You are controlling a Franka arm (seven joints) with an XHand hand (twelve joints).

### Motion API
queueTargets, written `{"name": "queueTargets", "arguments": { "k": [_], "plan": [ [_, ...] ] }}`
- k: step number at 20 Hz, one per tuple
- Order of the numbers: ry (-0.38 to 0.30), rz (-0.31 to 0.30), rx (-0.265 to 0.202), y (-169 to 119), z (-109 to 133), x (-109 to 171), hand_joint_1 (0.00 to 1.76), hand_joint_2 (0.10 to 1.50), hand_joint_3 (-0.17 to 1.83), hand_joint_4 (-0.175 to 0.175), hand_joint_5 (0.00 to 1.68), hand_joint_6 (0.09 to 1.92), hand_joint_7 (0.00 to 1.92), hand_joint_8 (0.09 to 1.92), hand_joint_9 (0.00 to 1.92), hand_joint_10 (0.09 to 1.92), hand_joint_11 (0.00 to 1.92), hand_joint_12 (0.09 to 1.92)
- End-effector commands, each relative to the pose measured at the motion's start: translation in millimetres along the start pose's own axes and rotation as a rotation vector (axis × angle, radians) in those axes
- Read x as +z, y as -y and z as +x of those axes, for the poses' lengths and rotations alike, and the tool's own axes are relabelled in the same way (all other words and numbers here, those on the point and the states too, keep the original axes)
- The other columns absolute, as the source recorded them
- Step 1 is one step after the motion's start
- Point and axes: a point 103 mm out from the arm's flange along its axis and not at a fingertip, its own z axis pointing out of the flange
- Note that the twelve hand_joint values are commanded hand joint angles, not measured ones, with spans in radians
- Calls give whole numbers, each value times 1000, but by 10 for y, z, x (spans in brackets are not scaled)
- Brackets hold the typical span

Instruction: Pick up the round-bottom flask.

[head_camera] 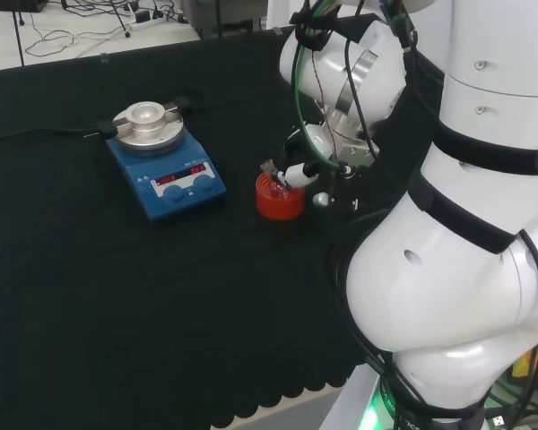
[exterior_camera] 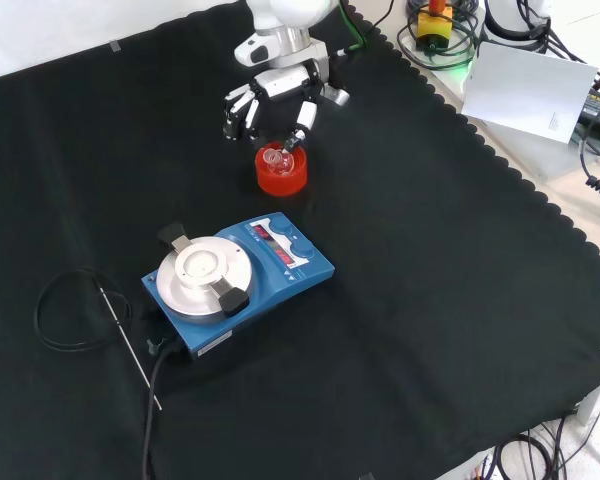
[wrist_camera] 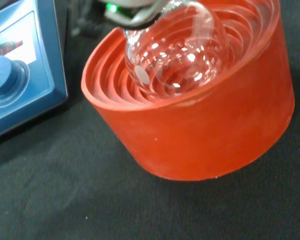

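**Flask in its red stand, hand at the neck**

My table (exterior_camera: 460, 300) is draped in black cloth with a scalloped edge; past it in the front view I see cables and a white sheet of paper (exterior_camera: 528, 92) on the pale bench at the far right. I leave the print on the equipment unread.

The round-bottom flask (wrist_camera: 172, 52) is one piece of clear glass, a small bulb that catches bright highlights, and the ribs of the stand show straight through it. It sits in the middle of the red ribbed stand (wrist_camera: 200, 125), a single short round ring with stepped rings inside. In the front view the stand stands on the cloth just beyond the stirrer, toward the far side.

I count one blue magnetic stirrer (exterior_camera: 242, 283), with a round silver plate on top, a red display and blue knobs on its front panel. A black cable (exterior_camera: 65, 310) loops on the cloth to its left in the front view, with a thin metal rod (exterior_camera: 130, 350) lying beside it.

The hand (exterior_camera: 270, 95) comes down from the far side over the stand. In the front view one finger reaches to the flask's neck while the others hang curled to the left; I cannot tell whether it grips the glass.
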Motion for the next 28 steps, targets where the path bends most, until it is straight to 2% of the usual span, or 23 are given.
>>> {"name": "queueTargets", "arguments": {
  "k": [1,3,7,16,28],
  "plan": [
    [4,49,8,-20,26,53,858,620,580,-74,572,867,185,675,383,679,3,1414],
    [0,50,1,-36,56,55,839,604,582,-74,500,839,167,675,367,684,0,1405],
    [1,33,-11,-66,116,41,822,595,573,-73,465,802,152,677,353,694,0,1392],
    [9,32,3,-99,148,92,819,617,557,-77,741,864,175,686,364,708,0,1391],
    [1,31,4,-128,170,115,822,630,552,-85,766,870,184,686,374,708,0,1397]
  ]
}}
